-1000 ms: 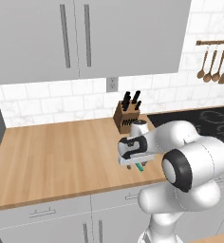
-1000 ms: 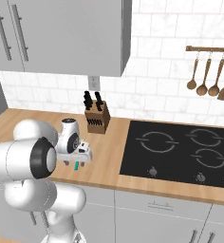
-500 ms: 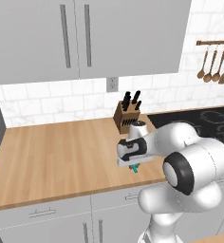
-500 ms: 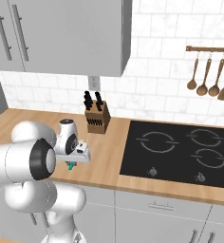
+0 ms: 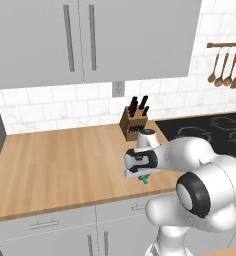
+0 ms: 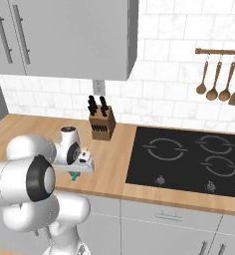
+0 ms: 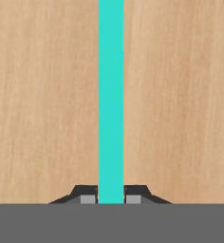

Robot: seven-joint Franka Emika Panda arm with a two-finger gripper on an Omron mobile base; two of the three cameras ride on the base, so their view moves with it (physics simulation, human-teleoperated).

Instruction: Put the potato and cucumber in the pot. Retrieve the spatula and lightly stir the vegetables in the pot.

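Near the front edge of the wooden counter (image 5: 65, 160), a small teal-green stick, likely the spatula's handle (image 7: 110, 95), lies flat with the gripper (image 7: 111, 195) now clenched on it. A second ago the jaws stood wide, so the grasp looks made and lifting toward the pot would come next.

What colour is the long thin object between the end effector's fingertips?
Bright turquoise object, seen best in the hand view, lying on the wooden counter.

End effector (image 7: 111, 199) lowered, closed on teal bar (image 7: 111, 95).
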